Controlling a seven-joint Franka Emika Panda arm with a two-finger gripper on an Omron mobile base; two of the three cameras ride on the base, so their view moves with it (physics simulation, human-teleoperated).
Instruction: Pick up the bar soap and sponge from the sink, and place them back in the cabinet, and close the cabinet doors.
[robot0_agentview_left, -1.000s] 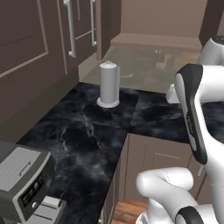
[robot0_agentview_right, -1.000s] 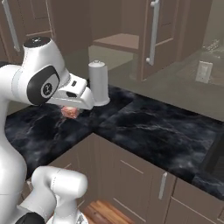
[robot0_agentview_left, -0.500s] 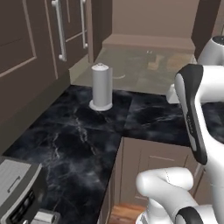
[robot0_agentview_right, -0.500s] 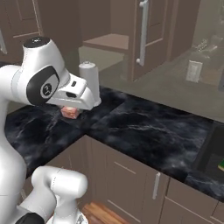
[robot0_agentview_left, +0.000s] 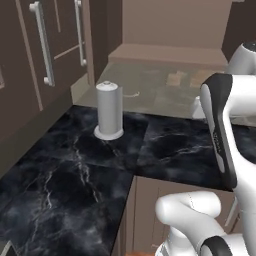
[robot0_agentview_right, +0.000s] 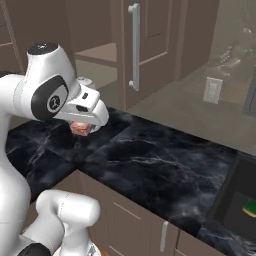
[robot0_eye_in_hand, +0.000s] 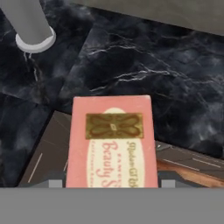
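Note:
The orange-pink bar soap (robot0_eye_in_hand: 111, 144) fills the middle of the hand view, clamped from both sides, its gold emblem facing up. In the right base view my gripper (robot0_agentview_right: 81, 126) is shut on the bar soap (robot0_agentview_right: 78, 129) and hangs in front of the black counter's left part. The green sponge (robot0_agentview_right: 251, 208) lies in the black sink (robot0_agentview_right: 231, 186) at the lower right edge. Brown cabinet doors (robot0_agentview_left: 62, 47) with silver bar handles rise at the upper left of the left base view. One cabinet door (robot0_agentview_right: 150, 45) stands behind the counter in the right base view.
A grey paper towel roll (robot0_agentview_left: 109, 111) stands upright on the black marble counter (robot0_agentview_left: 75, 170), and it shows at the top left (robot0_eye_in_hand: 29, 24) of the hand view. A white wall outlet (robot0_agentview_right: 212, 90) sits on the backsplash. Lower cabinet fronts (robot0_agentview_right: 135, 220) run below the counter edge.
The whole scene has slid across both base views, so the base has moved; the sink has come further into the right view. The arm keeps its pose, soap still gripped.

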